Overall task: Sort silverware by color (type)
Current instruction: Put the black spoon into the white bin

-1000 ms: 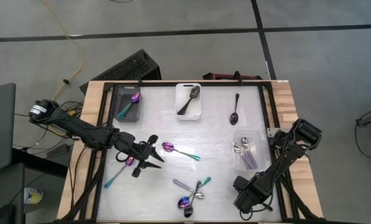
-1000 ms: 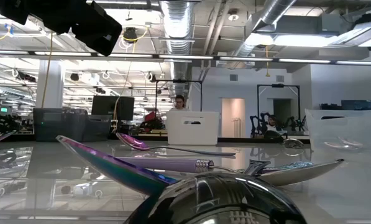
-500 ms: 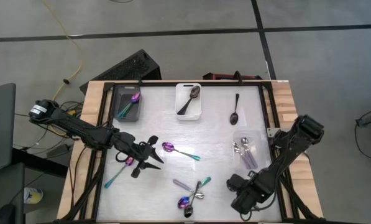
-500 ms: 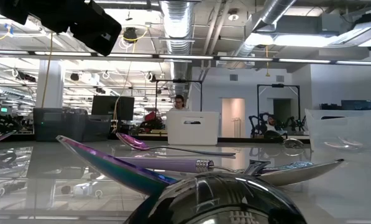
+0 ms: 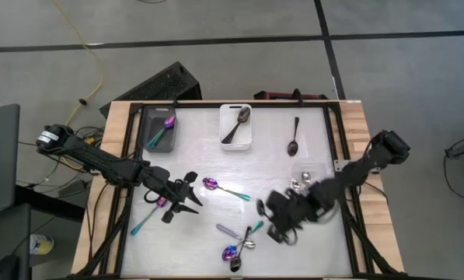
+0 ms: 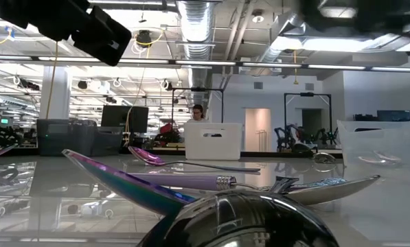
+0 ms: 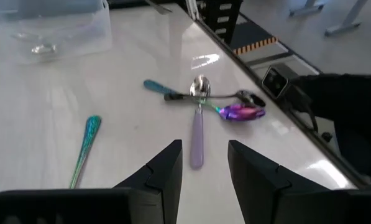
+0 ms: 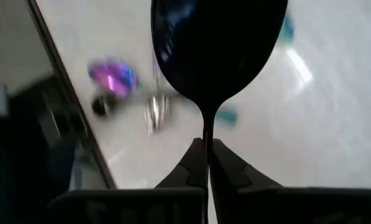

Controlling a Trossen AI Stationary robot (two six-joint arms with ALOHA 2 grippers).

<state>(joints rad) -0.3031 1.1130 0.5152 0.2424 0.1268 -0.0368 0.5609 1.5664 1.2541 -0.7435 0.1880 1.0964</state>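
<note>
Black spoon (image 8: 217, 50): glossy, held by its handle between the pressed-together fingers of the right gripper (image 8: 205, 158), bowl outward; seen in the right wrist view and the high view. The right gripper (image 5: 282, 218) hangs over the desk (image 5: 270, 167) at about 5 o'clock from its centre, just beside the heap below.

Spoon heap (image 5: 241, 239): at 6 o'clock on the desk, near its front edge. Holds a lilac-handled spoon (image 7: 197, 142) with a silver bowl (image 7: 201, 87), a teal-handled spoon (image 7: 157, 86) with an iridescent purple bowl (image 7: 240, 112) and a black spoon, crossing and touching one another.

Iridescent spoon, purple bowl and teal handle (image 5: 225, 189): lying alone near the desk's centre, close to the tips of the left gripper.

Teal-handled spoon with purple bowl (image 5: 146, 218): at 8 o'clock, partly under the left arm.

Black spoon, loose (image 5: 293, 138): at 1 o'clock, flat on the desk.

Grey bin (image 5: 148, 125): at 11 o'clock; contains an iridescent purple spoon (image 5: 163, 131).

White bin (image 5: 235, 110): at 12 o'clock; contains one black spoon (image 5: 237, 124).

Clear bin (image 5: 303, 169): at 3 o'clock; contains silver spoons (image 5: 298, 184), partly hidden by the right arm.

Left gripper (image 5: 197, 197): at 8 o'clock over the desk, fingers (image 7: 163, 171) spread apart, nothing between them.
</note>
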